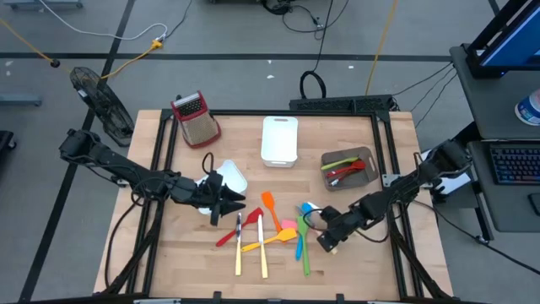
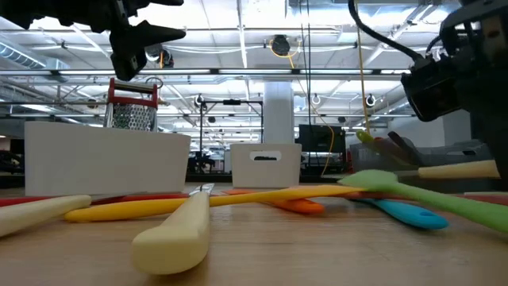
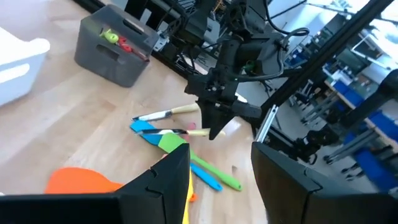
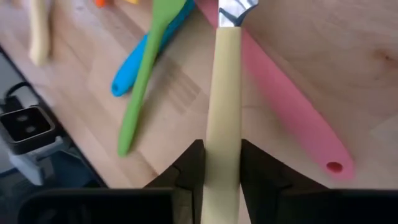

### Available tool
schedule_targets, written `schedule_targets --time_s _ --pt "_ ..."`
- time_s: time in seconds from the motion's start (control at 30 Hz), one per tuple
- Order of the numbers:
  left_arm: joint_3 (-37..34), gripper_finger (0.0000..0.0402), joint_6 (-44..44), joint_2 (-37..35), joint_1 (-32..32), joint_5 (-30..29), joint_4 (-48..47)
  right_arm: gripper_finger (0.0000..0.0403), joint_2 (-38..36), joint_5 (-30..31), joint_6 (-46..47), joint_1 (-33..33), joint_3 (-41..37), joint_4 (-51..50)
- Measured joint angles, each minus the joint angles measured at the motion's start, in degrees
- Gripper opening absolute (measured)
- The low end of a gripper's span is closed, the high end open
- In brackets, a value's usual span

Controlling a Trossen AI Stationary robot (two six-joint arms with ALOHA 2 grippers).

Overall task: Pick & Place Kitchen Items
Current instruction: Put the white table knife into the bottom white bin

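Observation:
Several slim utensils lie scattered on the wooden table (image 1: 169, 253): an orange spatula (image 1: 269, 203), a red one (image 1: 226, 237), a yellow one (image 1: 257, 244), cream-handled ones (image 1: 263, 257), a pink spatula (image 4: 292, 118), a blue one (image 4: 134, 68) and a green one (image 4: 142, 93). My right gripper (image 1: 325, 241) (image 4: 222, 152) is low over the right part of the pile, shut on a cream-handled utensil. My left gripper (image 1: 226, 203) (image 3: 217, 186) hovers open over the left part of the pile, holding nothing. My right gripper pinches the cream handle (image 4: 224, 118) of a metal-bladed utensil between its two fingers. The handle runs out past the fingertips, with the blade end (image 4: 231, 9) farthest from them. It crosses over the pink spatula; whether it is lifted clear I cannot tell.
A grey bin (image 1: 369, 157) at the right holds green and red utensils. A white bin (image 1: 278, 139) stands mid-table, and another white container (image 1: 233, 176) sits beside my left gripper. A metal box grater with a red top (image 1: 196, 118) stands far left.

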Motion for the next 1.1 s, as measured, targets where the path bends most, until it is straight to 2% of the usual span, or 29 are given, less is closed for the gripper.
schedule_targets --time_s 0.3,0.6,0.8,1.1 --pt "0.0 0.0175 -4.4 0.0 0.0 0.0 1.0 0.0068 -6.0 4.4 -0.1 -0.1 0.0 -2.1" --pt "0.0 0.0175 -5.1 0.0 0.0 0.0 8.1 0.0068 -11.9 7.4 -1.8 -0.9 0.0 -0.6" --pt "0.0 0.0175 -7.4 0.1 0.0 -2.6 12.8 0.0068 -13.7 7.7 -4.4 -2.7 0.0 5.5" --pt "0.0 0.0175 -12.7 0.2 0.0 -4.5 15.5 0.0068 -13.7 7.3 -8.9 -6.1 0.0 21.6"
